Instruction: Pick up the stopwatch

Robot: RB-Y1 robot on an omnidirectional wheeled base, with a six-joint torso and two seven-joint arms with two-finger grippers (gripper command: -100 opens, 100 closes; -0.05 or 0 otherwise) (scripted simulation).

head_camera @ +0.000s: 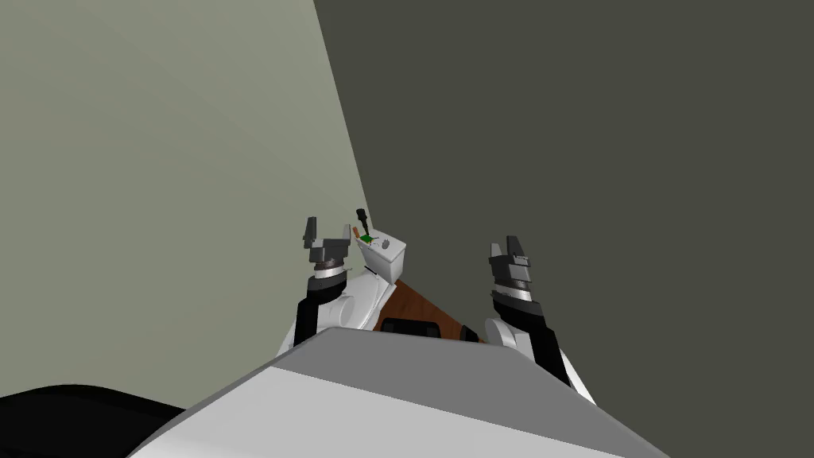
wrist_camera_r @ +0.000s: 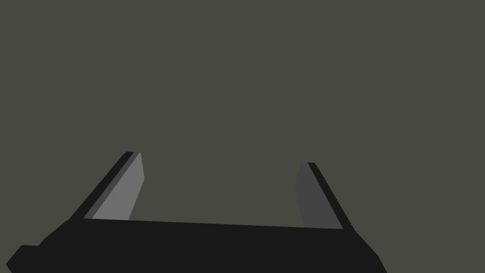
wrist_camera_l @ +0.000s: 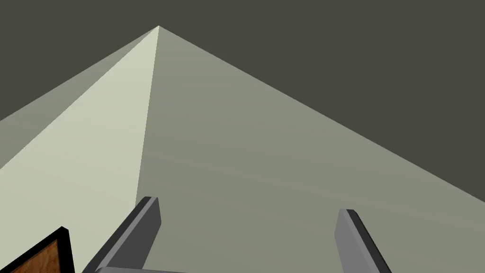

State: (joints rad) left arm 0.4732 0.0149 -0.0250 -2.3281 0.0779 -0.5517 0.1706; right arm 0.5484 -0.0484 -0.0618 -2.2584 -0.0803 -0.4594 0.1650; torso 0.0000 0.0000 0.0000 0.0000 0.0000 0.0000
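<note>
1. The left forearm (head_camera: pixel 306 314), dark-sleeved, rises beside the chest with the wrist angled up and forward.
2. The left end effector (head_camera: pixel 311 230) points upward. Its fingers (wrist_camera_l: pixel 142 232) stand wide apart with nothing between them.
3. The right forearm (head_camera: pixel 542 338) is raised in much the same way on the other side.
4. The right end effector (head_camera: pixel 509 248) points up and forward. Its fingers (wrist_camera_r: pixel 121 194) are parted and grip nothing.

Tucked in the wall corner, tank (head_camera: pixel 391 266); on top, stopwatch (head_camera: pixel 385 244) right of small items (head_camera: pixel 366 238); just left, left hand (head_camera: pixel 310 227); well right, right hand (head_camera: pixel 509 245); below, floor (head_camera: pixel 417 306).
</note>
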